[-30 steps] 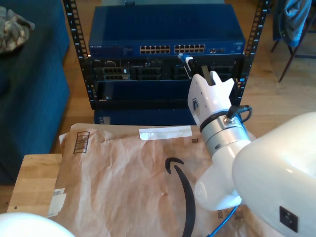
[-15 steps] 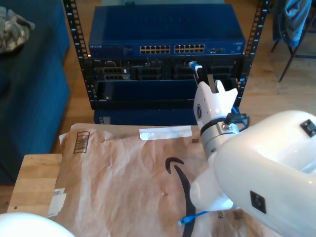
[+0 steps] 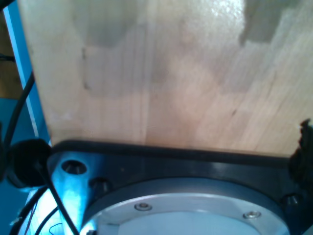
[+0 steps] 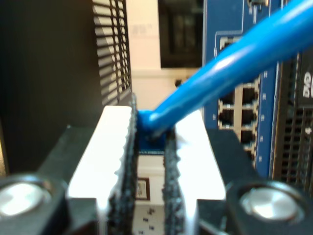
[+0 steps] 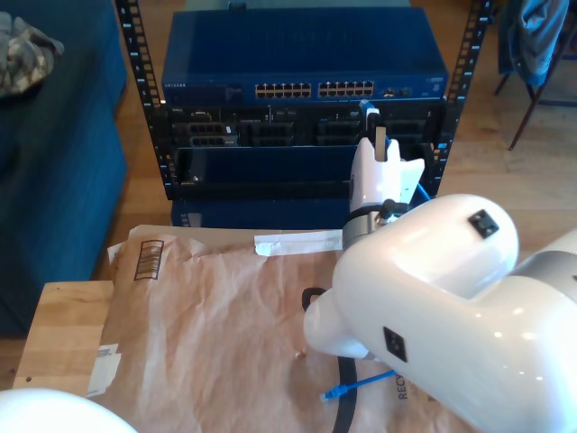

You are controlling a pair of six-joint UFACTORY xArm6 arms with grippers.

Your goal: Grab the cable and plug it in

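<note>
The cable (image 4: pixel 234 58) is bright blue, and my second gripper (image 4: pixel 149 122) is shut on its plug (image 4: pixel 149 139), with the cord running away over the white fingers (image 4: pixel 117 142). In the exterior view my second gripper (image 5: pixel 370 115) holds that plug (image 5: pixel 367 106) upright just in front of the rack, below the blue switch's port row (image 5: pixel 315 89). The cable's other plug (image 5: pixel 334 393) lies loose on the brown paper. Rows of ports (image 4: pixel 237 105) show close beside the jaws.
The blue switch (image 5: pixel 306 45) sits on top of a black rack (image 5: pixel 270 158). Brown wrapping paper (image 5: pixel 216 316) covers a wooden table (image 5: pixel 63 334). A blue sofa (image 5: pixel 54 171) stands at the exterior view's left. The first wrist view looks at wood (image 3: pixel 156 73) and a metal base (image 3: pixel 186 210).
My second gripper has carried the plug toward the exterior view's right, closer to the rack front. The arm's body has swung across the paper and the cable's loose end has come into sight.
</note>
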